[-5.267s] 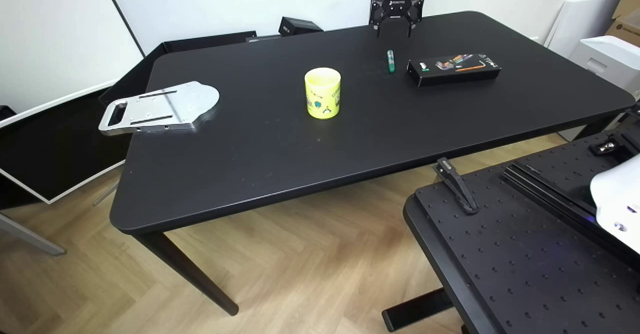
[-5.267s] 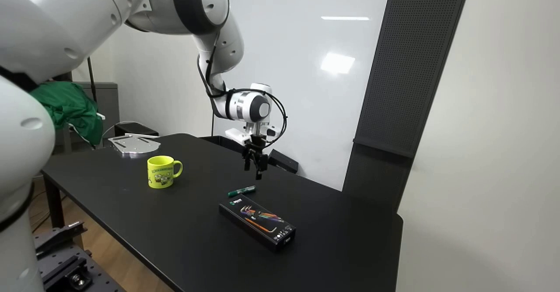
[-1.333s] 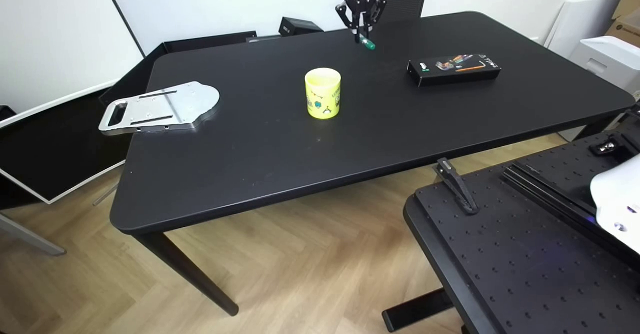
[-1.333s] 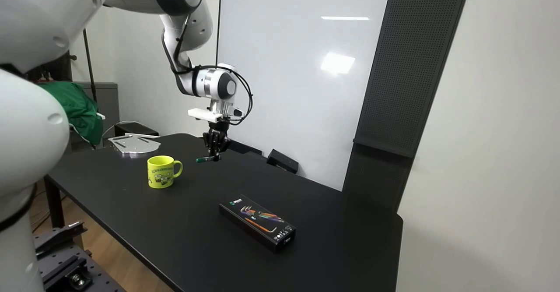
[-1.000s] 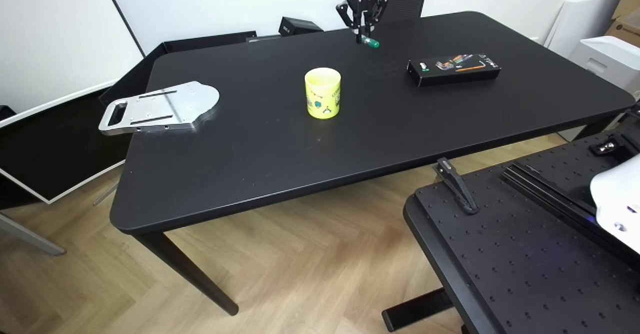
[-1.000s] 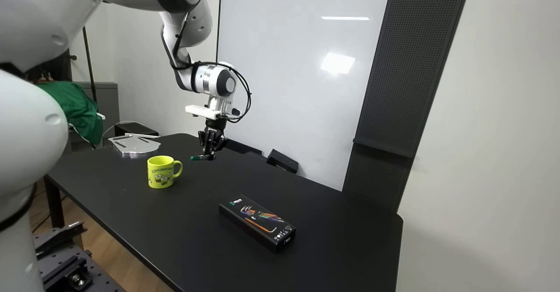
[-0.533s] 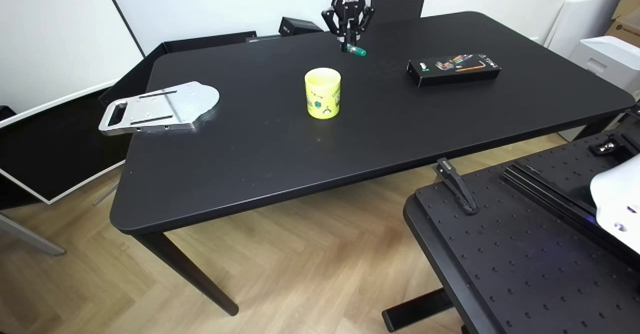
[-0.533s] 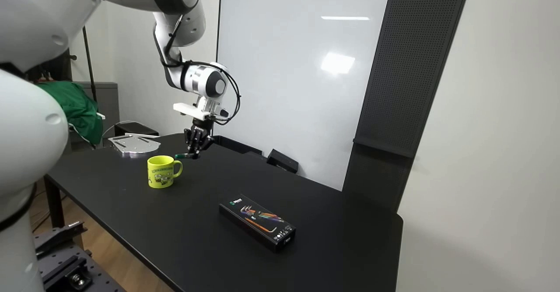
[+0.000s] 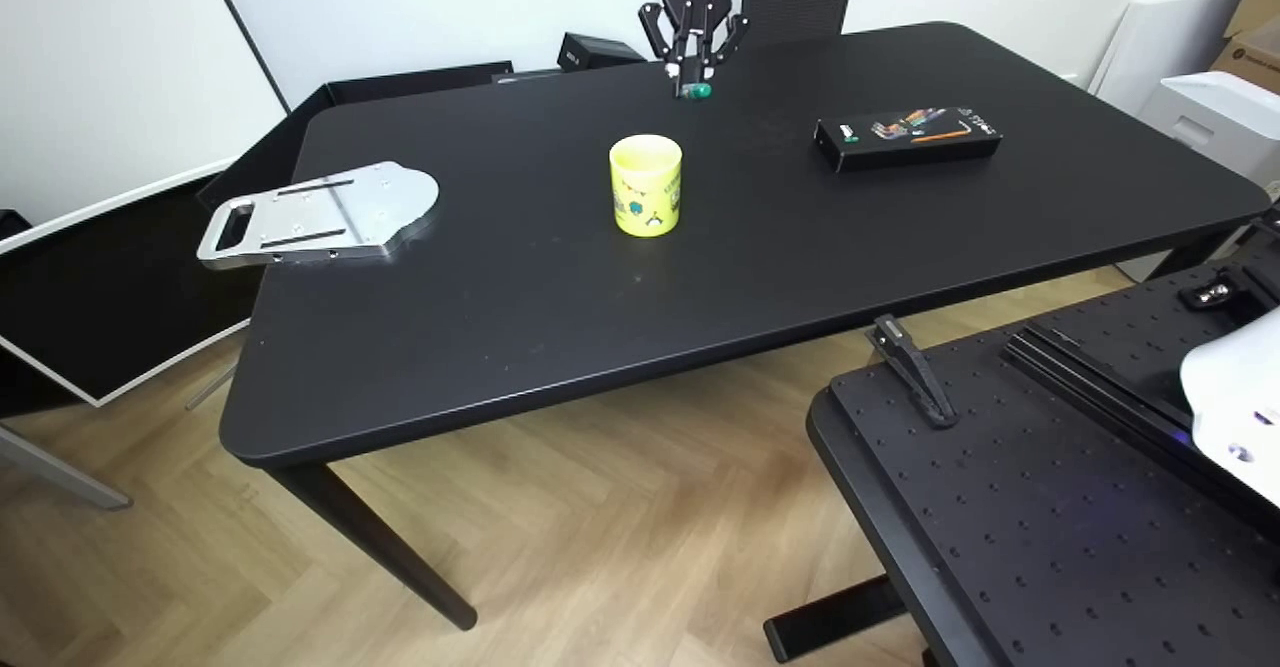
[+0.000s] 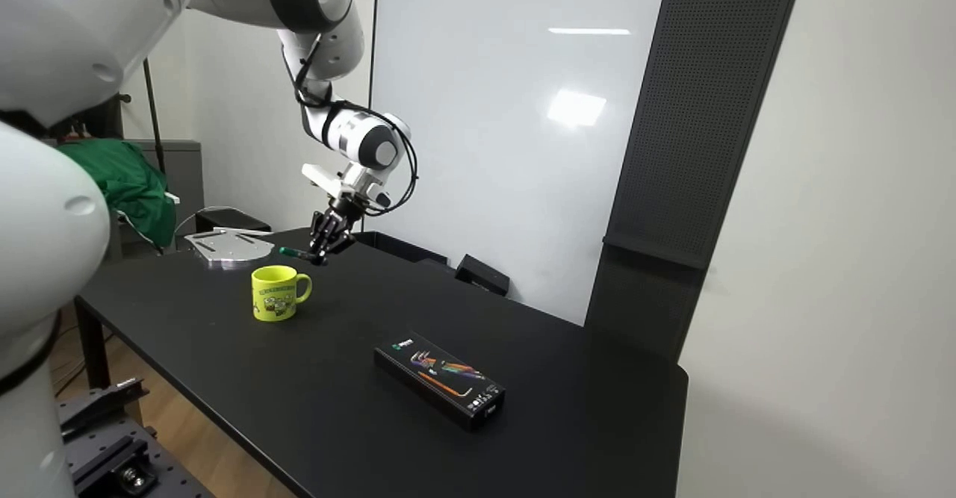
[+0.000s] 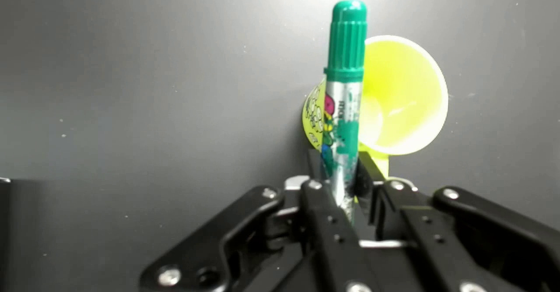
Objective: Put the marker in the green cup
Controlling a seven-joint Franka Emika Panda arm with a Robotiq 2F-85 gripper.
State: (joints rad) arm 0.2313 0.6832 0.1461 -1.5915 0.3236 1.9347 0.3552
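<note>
In the wrist view, nearest of all, the end effector [image 11: 343,171] is drawn in narrow and holds the marker [image 11: 345,60] by its barrel, toward the end away from the green cap. The capped end juts well past the grip, pointing to the top of that view; how much of the plain end sits inside the grip is hard to see. In an exterior view the arm [image 10: 358,136] slants down, and the marker sticks out sideways from the end effector, nearly level, its cap tipped slightly up, clear of the tabletop [image 9: 500,297].

Behind the marker in the wrist view stands the cup [image 11: 411,77], upright, mouth up. The marker crosses in front of one side of its rim and wall, and the end effector covers part of its handle. In both exterior views the marker is outside the cup; in the one looking across from the near edge, it shows beyond the cup, toward the far edge.

By that same view, the cup stands well in from every edge, closer to the left edge than the right. The box [image 9: 905,142] lies flat, toward the right edge. The plate [image 9: 385,202] lies across the left edge, its slotted end poking out past it. Beyond the far edge is a black block [image 9: 600,53]. In an exterior view a whiteboard [image 10: 508,147] rises behind the tabletop.
</note>
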